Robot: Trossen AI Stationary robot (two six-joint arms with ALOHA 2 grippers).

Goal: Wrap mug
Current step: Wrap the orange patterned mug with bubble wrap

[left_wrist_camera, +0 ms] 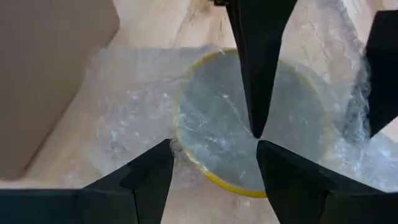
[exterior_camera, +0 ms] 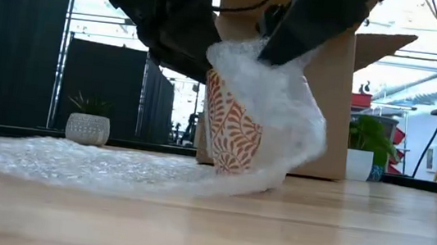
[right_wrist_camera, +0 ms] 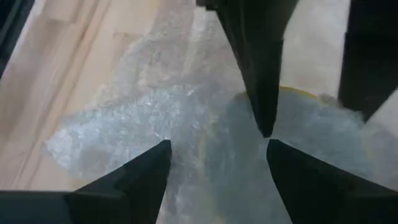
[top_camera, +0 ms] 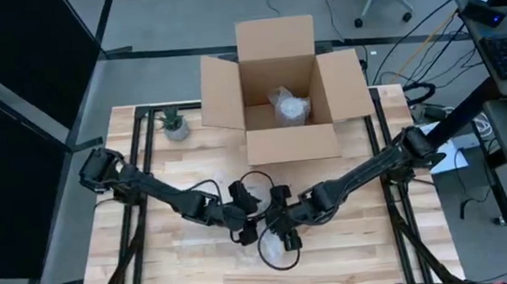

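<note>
The mug (exterior_camera: 232,132), white with an orange leaf pattern and a yellow rim (left_wrist_camera: 186,158), stands upright on the table. Clear bubble wrap (exterior_camera: 290,106) is draped over its mouth and one side, and the rest lies spread on the wood (exterior_camera: 74,160). Both grippers hang right above the mug, pointing down, fingers interleaved. My left gripper (left_wrist_camera: 214,144) is open and straddles the rim. My right gripper (right_wrist_camera: 217,144) is open too, with one finger (left_wrist_camera: 255,112) over the covered mouth. My left gripper comes from above, with one finger (left_wrist_camera: 149,180) outside the mug's wall and the other (left_wrist_camera: 292,180) over the wrap-covered mouth. The wrap's raised top (exterior_camera: 231,51) lies against it, and nothing is pinched. My right gripper also points down. One fingertip (left_wrist_camera: 255,130) rests on the wrap stretched over the mug's mouth, and the other finger (left_wrist_camera: 385,68) stands beyond the rim. I cannot tell whether the tip dents the wrap.
An open cardboard box (top_camera: 231,89) stands at the far middle of the table with a wrapped bundle (top_camera: 289,107) inside. A small potted plant (top_camera: 173,123) sits at the far left. Loose wrap (top_camera: 278,251) lies just near of the grippers, with bare wood on both sides.
</note>
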